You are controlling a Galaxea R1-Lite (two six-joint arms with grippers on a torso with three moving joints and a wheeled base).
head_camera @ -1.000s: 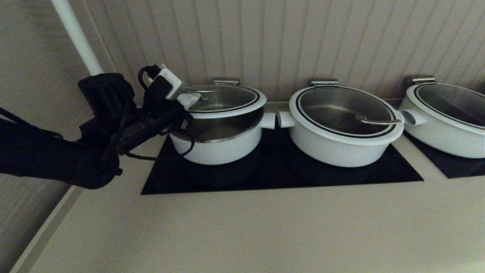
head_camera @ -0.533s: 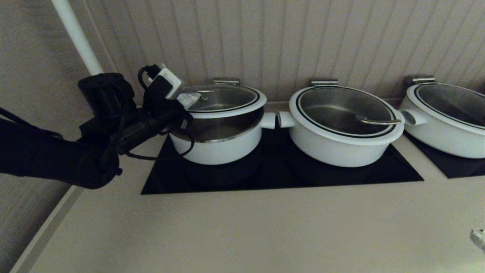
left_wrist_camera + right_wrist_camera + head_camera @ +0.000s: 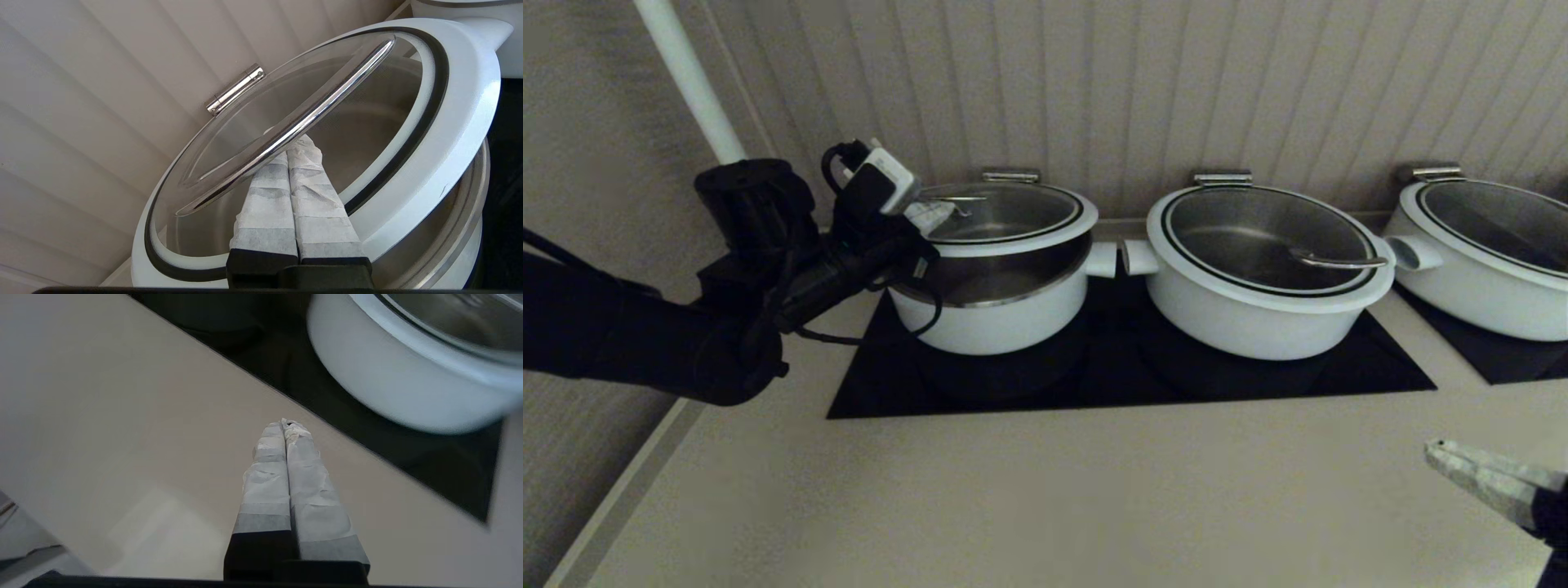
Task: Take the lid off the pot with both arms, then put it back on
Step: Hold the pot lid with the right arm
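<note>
Over the pot (image 3: pixel 1001 314), lid (image 3: pixel 1005 214) hangs tilted with left gripper (image 3: pixel 941 209) pinched under its steel loop; right gripper (image 3: pixel 1462 465), closed empty over the counter, should steady the rim opposite.

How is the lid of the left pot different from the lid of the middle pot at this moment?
The lid of the left pot is raised and tilted, with a gap beneath; the middle pot's lid sits closed on its pot. The left end effector, shut, props the first under its handle; nothing touches the second. The two are the same size. Both are clear glass with white rims.
</note>
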